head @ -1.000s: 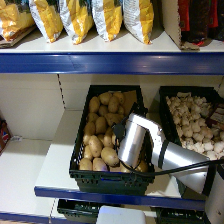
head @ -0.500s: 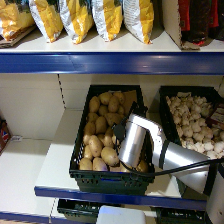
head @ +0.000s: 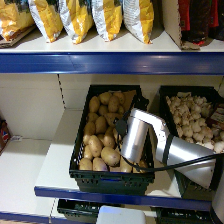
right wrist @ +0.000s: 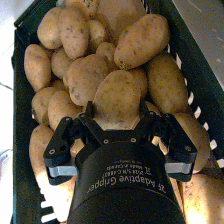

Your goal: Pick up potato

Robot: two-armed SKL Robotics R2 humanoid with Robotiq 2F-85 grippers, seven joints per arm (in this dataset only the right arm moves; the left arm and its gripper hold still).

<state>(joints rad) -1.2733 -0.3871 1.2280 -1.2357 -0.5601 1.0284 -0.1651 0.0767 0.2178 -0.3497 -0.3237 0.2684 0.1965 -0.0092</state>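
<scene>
arm (head: 165, 145) reaching into crate (head: 80, 170) | tool (right wrist: 117, 117) spread wide, straddling potato (right wrist: 120, 92)

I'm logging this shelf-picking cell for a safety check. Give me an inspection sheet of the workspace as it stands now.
Surface: white shelf with blue front edge.
Job's things: potato lies on the heap in the black crate, straight ahead of the gripper, between its fingers but not visibly clamped.
Clutter: other potatoes fill the crate; a second crate of mushrooms stands to its right.
Grippers: right gripper open, down in the crate.
Cables: black cable along the right arm.
Surroundings: yellow bags on the shelf above.
</scene>
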